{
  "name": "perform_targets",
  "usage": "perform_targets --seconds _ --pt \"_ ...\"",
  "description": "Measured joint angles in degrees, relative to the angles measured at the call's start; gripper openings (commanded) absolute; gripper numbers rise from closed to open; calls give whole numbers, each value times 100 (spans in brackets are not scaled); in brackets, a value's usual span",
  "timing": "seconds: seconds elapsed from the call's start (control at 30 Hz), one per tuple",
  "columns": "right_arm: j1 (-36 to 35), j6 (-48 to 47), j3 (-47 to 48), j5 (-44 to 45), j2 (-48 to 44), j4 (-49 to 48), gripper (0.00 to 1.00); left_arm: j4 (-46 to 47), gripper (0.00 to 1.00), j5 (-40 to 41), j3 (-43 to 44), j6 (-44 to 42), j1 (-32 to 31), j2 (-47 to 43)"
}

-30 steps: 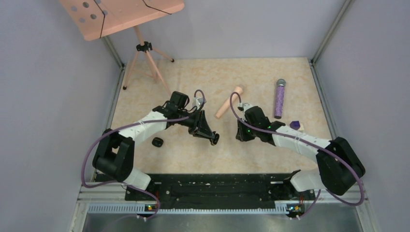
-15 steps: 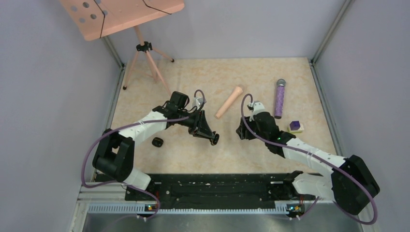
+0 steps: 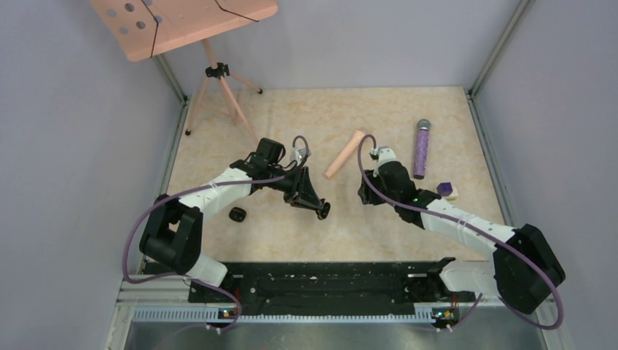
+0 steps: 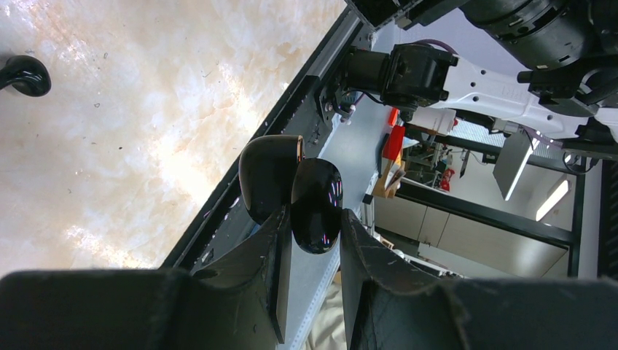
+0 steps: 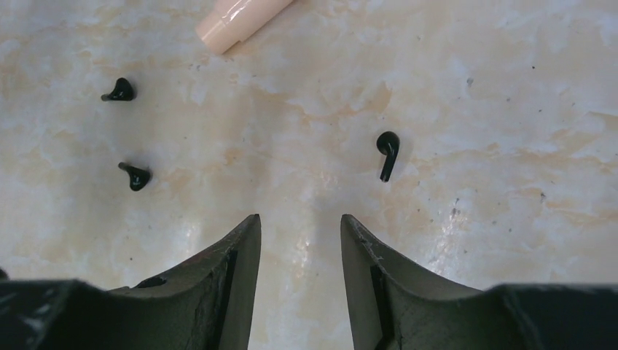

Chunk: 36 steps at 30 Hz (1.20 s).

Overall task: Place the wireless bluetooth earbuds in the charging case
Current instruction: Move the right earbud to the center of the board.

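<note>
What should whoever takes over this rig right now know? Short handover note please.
Left gripper: shut on the small glossy black charging case. Its lid looks hinged open, but its inside is not visible.
Right gripper: open and empty above the marbled beige table.
Three tiny black stemmed earbuds lie loose on the table in the right wrist view, one right of centre and two at far left.
Done: case gripped.
Left: pick up the earbuds and seat them in the case; none is gripped.
</note>
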State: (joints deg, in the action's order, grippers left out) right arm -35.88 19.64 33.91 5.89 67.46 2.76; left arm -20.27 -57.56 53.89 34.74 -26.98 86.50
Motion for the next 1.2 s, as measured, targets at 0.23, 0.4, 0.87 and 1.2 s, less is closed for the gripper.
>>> perform_targets --seconds 0.23,0.4,0.87,1.2 --pt "0 -227 549 398 855 520 41 -31 0 0 0 -4 0 0" --pt "7 -317 890 623 1386 793 41 -42 0 2 0 -22 0 0" --pt "697 -398 1276 533 2179 778 37 -50 0 0 0 -42 4 -11" --pt "868 -365 1397 354 2400 634 19 -68 0 0 0 -46 9 -11"
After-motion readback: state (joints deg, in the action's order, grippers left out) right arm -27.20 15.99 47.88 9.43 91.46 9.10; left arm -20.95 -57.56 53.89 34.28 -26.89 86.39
